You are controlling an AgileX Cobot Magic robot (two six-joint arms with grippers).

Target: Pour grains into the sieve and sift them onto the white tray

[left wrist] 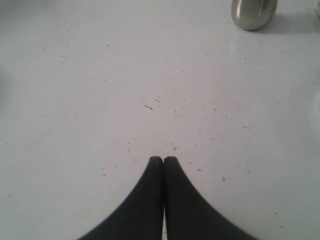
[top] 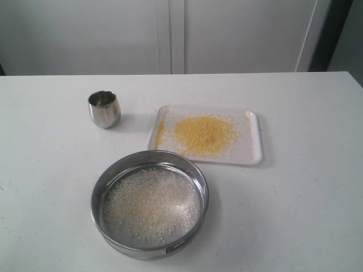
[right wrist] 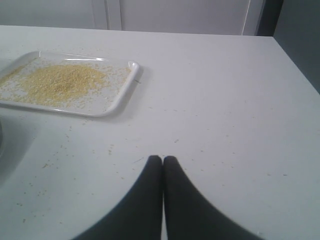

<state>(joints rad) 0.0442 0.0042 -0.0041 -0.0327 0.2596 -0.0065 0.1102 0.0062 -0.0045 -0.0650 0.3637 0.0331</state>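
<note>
Sifting looks finished: yellow granules (top: 205, 135) heap on the flat white rectangular tray (top: 254, 154), whitish grains (top: 152, 207) remain in the round steel sieve (top: 150, 203) nearby. Both grippers (left wrist: 163, 159) (right wrist: 163, 158) are closed, empty.

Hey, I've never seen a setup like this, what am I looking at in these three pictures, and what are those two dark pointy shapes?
This is a two-armed robot working at a white table. One picture comes from a camera off the arms that looks over the whole table. The other two come from cameras on each wrist, looking along the hand.

The dark shapes are the left gripper and the right gripper. On each, the fingers are pressed together and hold nothing.

On the table are the sieve with whitish grains in it, the white tray behind it with a yellow pile, and a small steel cup to the left. Stray specks lie scattered on the table.
</note>
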